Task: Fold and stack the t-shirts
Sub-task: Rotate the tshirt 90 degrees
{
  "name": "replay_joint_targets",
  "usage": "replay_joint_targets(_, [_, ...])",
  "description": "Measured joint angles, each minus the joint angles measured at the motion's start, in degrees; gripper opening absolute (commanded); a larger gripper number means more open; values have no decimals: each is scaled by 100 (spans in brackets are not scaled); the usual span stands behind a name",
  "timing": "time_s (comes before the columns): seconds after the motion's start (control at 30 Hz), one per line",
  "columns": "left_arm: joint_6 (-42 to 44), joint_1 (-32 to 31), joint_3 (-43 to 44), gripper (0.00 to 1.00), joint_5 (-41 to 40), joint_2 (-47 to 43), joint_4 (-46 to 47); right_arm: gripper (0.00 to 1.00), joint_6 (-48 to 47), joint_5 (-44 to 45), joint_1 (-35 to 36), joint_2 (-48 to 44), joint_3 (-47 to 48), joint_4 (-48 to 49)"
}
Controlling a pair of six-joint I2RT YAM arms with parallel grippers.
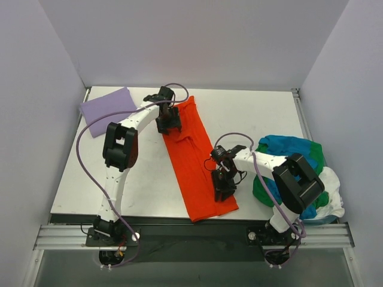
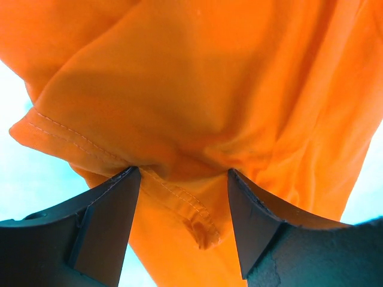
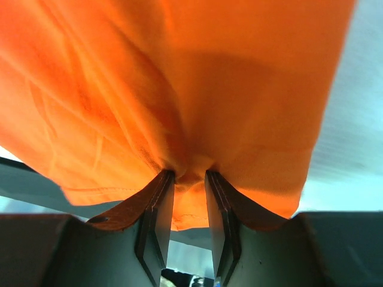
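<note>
The worktop (image 1: 149, 179) carries every shirt. The orange-red t-shirt (image 1: 194, 161) lies across its middle as a long narrow strip, running slantwise from the far centre down to the near edge, where its lower end reaches the front rim. The lavender t-shirt (image 1: 106, 107) sits folded into a small flat rectangle in the far-left corner, well apart from the strip. On the right side a loose heap gathers three more. The blue t-shirt (image 1: 287, 146) is on top toward the far side, the green t-shirt (image 1: 260, 185) shows under and around it, and the white t-shirt (image 1: 335, 197) spills at the near-right corner.

The left arm (image 1: 122, 146) rises from its base and reaches far forward, wrist bent down over the far end of the orange-red strip, on its left edge. In the left wrist view the left jaws stand wide apart and released. The two dark fingers (image 2: 108, 221) straddle a stitched hem of the orange-red cloth, which sags loosely between them without being squeezed.

The right arm (image 1: 293, 179) folds back on itself above the heap, elbow high, forearm pointing left, wrist tipped down onto the right edge of the strip near its lower end. In the right wrist view the right jaws are drawn close together, and their fingers (image 3: 155, 221) grasp a small puckered bunch of the orange-red t-shirt, the cloth wrinkling toward the pinch.
</note>
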Motion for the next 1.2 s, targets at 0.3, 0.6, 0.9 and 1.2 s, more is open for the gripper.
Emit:
replay_joint_targets(0.3, [199, 144, 1967, 71, 262, 1150, -302, 29, 315, -205, 59, 833, 933, -72])
replay_joint_targets(0.6, [247, 319, 2347, 71, 597, 1419, 17, 31, 372, -258, 61, 1366, 1644, -221])
replay_joint_targets(0.9, [391, 339, 2310, 73, 632, 1416, 328, 40, 173, -223, 61, 1482, 2079, -317])
replay_joint_targets(1.2, [564, 343, 1790, 74, 334, 721, 308, 45, 39, 74, 61, 501, 2100, -538])
